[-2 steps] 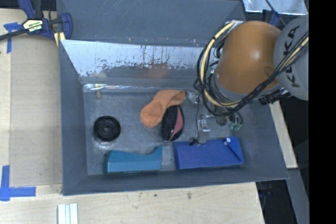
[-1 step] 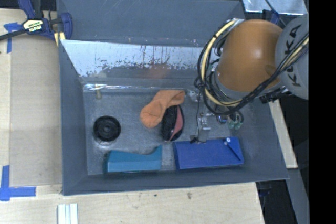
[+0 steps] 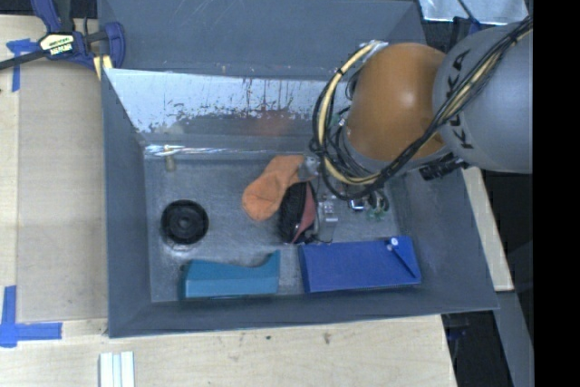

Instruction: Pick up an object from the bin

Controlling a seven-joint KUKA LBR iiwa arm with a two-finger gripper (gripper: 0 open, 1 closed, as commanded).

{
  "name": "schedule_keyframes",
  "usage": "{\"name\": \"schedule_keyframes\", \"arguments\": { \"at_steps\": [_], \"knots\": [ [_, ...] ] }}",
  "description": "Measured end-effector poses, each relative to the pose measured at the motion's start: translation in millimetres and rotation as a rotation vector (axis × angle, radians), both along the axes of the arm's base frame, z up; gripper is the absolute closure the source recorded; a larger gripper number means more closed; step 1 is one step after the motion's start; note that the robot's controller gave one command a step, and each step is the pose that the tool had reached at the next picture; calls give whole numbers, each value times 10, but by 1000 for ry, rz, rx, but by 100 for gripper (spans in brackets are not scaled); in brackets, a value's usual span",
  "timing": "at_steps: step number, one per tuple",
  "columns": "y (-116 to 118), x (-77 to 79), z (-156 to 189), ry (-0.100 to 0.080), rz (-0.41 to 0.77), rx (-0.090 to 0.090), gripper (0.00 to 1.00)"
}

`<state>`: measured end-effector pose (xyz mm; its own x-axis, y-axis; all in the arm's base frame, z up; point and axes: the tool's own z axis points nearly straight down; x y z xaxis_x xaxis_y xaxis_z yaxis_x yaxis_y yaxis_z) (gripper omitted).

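My gripper (image 3: 325, 213) is low in the middle of the bin, right of centre, under the arm's orange cover. Close against its left side lies a black oval thing with a dark red stripe (image 3: 295, 213); whether the gripper holds it is hidden. An orange soft lump (image 3: 270, 185) lies just up and left of the black thing and touches it. A flat blue box (image 3: 360, 266) lies directly below the gripper, along the bin's front wall.
A teal block (image 3: 231, 278) lies at the front left of the bin floor. A black round disc (image 3: 184, 221) sits at the left. The arm and its cables cover the right part of the bin.
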<state>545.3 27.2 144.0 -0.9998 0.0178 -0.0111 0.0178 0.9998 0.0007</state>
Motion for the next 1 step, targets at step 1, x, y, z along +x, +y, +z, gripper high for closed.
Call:
{"name": "schedule_keyframes", "arguments": {
  "at_steps": [1],
  "knots": [
    [25,62,-410,3,139,-1,0]
  ]
}}
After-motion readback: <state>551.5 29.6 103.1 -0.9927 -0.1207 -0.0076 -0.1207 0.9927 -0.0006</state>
